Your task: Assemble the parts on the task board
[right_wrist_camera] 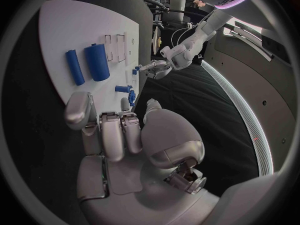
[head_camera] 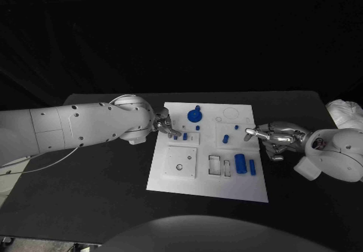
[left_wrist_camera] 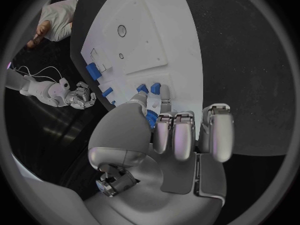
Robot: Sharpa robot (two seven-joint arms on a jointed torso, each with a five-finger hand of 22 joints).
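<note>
A: Start with the biggest thing. What surrounds the work?

B: The black table (head_camera: 91, 184), with the white task board (head_camera: 170, 181) lying in its middle. At the table's far right edge sits a crumpled white cloth (head_camera: 347, 113), well apart from the board.

A: And on the board?

B: A fat blue cylinder (head_camera: 241, 163) lies toward the board's right side with a thinner blue bar (head_camera: 252, 167) just beside it. A round blue knob piece (head_camera: 195, 114) sits near the far edge, and a short blue peg (head_camera: 225, 139) lies between them. Two small blue pegs (head_camera: 181, 136) stand by the left edge.

A: The hands?

B: The left hand (head_camera: 164, 127) is over the board's left edge, right at those two pegs. In the left wrist view its thumb and a fingertip are apart, with the small blue (left_wrist_camera: 152, 117) pegs just beyond them. The right hand (head_camera: 274, 137) sits at the board's right edge, fingers curled in side by side; they hold nothing.

A: Anything unclear?

B: The outlines near the board's far right corner — too faint to read.
</note>
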